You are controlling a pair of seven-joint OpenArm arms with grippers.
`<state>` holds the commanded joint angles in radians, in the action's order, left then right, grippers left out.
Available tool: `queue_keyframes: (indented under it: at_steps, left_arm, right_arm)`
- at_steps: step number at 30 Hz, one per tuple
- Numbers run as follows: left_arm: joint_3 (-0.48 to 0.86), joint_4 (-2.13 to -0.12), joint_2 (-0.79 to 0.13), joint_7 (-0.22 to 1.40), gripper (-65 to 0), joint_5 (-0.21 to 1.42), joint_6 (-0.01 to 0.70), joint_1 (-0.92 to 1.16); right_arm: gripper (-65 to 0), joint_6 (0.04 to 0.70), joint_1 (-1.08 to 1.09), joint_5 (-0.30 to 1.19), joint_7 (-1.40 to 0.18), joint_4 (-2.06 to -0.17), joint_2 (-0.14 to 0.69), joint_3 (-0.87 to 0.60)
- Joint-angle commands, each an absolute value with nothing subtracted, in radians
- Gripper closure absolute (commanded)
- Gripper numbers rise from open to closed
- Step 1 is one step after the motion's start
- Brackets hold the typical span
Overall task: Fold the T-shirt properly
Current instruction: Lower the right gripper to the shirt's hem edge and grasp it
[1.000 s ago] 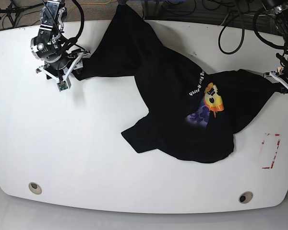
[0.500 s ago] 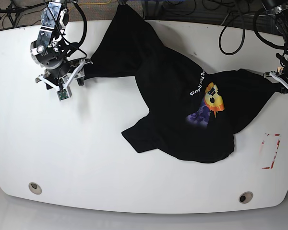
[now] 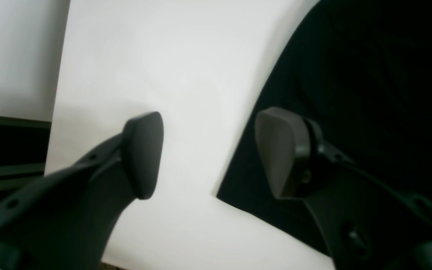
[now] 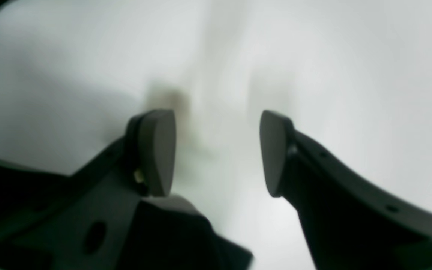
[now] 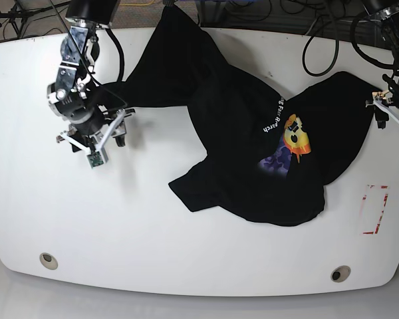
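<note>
Near edge of the white counter (image 5: 186, 259): two round grommets (image 5: 48, 260) are seen, and a red rectangular marking (image 5: 374, 209) at the base view's right.

The T-shirt (image 5: 253, 133) is spread crumpled across the counter's middle, print side up, with the yellow-orange face and purple graphic (image 5: 289, 146) showing. One sleeve is trailed toward the base view's left, another part is draped over the far edge, and a corner is stretched to the base view's right.

The right gripper (image 4: 216, 150) is held above bare counter, fingers (image 4: 156, 150) parted, nothing between them; the wrist picture is blurred, so contact with the surface cannot be judged.

The left gripper (image 3: 208, 153) is seen with fingers (image 3: 283, 150) apart: one over white counter, the other over the shirt's edge. The cloth is not pinched.

Far side: cables (image 5: 319, 33) are seen beyond the counter.
</note>
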<state>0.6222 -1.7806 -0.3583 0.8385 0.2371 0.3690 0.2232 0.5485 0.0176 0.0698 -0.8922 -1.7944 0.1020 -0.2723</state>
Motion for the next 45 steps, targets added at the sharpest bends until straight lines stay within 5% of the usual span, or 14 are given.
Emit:
queue_keyframes:
  at_steps: [21,29,45]
  left_arm:
    - [0.627,-1.802,-0.361,0.839,-40.8,0.237,0.369,0.191]
    - [0.627,-1.802,-0.360,0.837,-40.8,0.237,0.369,0.191]
    - [0.628,-1.801,-0.360,0.837,-40.8,0.237,0.369,0.191]
  right_arm:
    - [-34.9,0.553,0.418,0.081,-0.845,-1.262,0.073,-0.229]
    - [-34.9,0.638,0.499,0.081,-0.820,-1.093,0.056,-0.234]
    - [-34.9,0.654,0.532,0.081,-0.719,-0.937,0.022,-0.231]
